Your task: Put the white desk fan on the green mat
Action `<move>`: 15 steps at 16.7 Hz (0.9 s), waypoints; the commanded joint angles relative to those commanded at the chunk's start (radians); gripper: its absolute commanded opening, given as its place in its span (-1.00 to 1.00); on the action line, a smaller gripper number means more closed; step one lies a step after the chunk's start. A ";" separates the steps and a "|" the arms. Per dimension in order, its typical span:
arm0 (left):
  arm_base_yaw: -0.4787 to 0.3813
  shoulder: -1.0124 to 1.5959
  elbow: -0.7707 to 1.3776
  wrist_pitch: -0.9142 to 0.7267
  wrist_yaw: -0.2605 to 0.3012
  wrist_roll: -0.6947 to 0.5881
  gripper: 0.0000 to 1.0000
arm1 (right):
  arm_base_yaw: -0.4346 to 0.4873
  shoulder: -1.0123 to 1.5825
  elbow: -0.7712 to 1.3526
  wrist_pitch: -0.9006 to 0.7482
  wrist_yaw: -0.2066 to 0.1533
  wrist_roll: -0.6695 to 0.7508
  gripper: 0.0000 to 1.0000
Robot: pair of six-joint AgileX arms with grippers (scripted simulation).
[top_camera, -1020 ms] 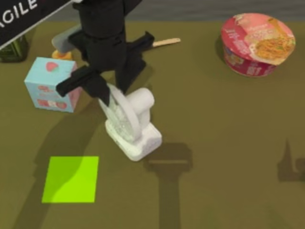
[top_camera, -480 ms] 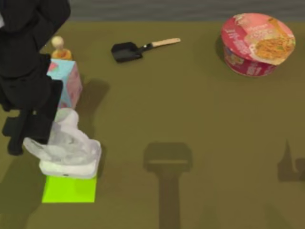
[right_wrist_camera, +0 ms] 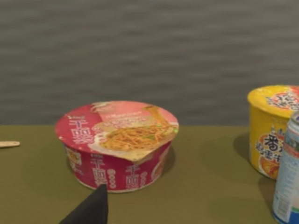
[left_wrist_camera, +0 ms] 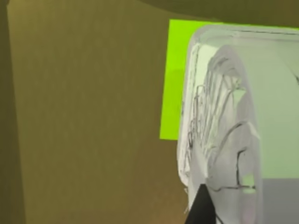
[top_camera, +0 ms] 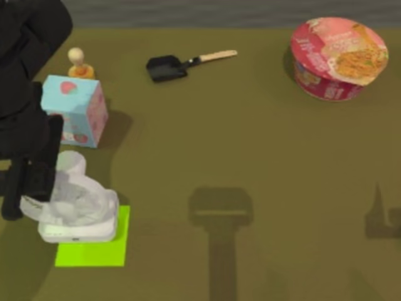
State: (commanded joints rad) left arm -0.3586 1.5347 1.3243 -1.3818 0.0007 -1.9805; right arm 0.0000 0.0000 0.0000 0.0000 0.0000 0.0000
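Note:
The white desk fan [top_camera: 78, 212] sits in my left gripper [top_camera: 30, 183], which is shut on its round grilled head at the table's front left. Its blocky base overlaps the far left part of the green mat [top_camera: 100, 251] and reaches past the mat's left side. Whether the base touches the mat I cannot tell. In the left wrist view the fan's grille [left_wrist_camera: 224, 126] fills the right of the frame close up, with the mat [left_wrist_camera: 175, 79] behind it and one dark fingertip [left_wrist_camera: 201, 210] against the grille. My right gripper [right_wrist_camera: 93, 212] is parked out of the top view, facing the red noodle bowl.
A blue strawberry box [top_camera: 74, 111] stands just behind the fan, with a small wooden peg figure [top_camera: 78, 63] behind it. A black scoop [top_camera: 169, 67] lies at the back middle. The red noodle bowl [top_camera: 338, 58] is at the back right, next to a yellow cup [right_wrist_camera: 273, 128] and a can [right_wrist_camera: 288, 172].
The left arm carried the fan from the table's middle to the front left. In the last half second it shifted further left over the mat, uncovering the blue box.

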 joint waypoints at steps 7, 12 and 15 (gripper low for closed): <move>0.005 0.013 -0.121 0.138 0.000 -0.003 -1.00 | 0.000 0.000 0.000 0.000 0.000 0.000 1.00; 0.005 0.014 -0.123 0.141 0.000 -0.003 -0.85 | 0.000 0.000 0.000 0.000 0.000 0.000 1.00; 0.005 0.014 -0.123 0.141 0.000 -0.003 -0.40 | 0.000 0.000 0.000 0.000 0.000 0.000 1.00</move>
State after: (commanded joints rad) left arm -0.3535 1.5484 1.2009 -1.2406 0.0004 -1.9835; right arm 0.0000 0.0000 0.0000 0.0000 0.0000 0.0000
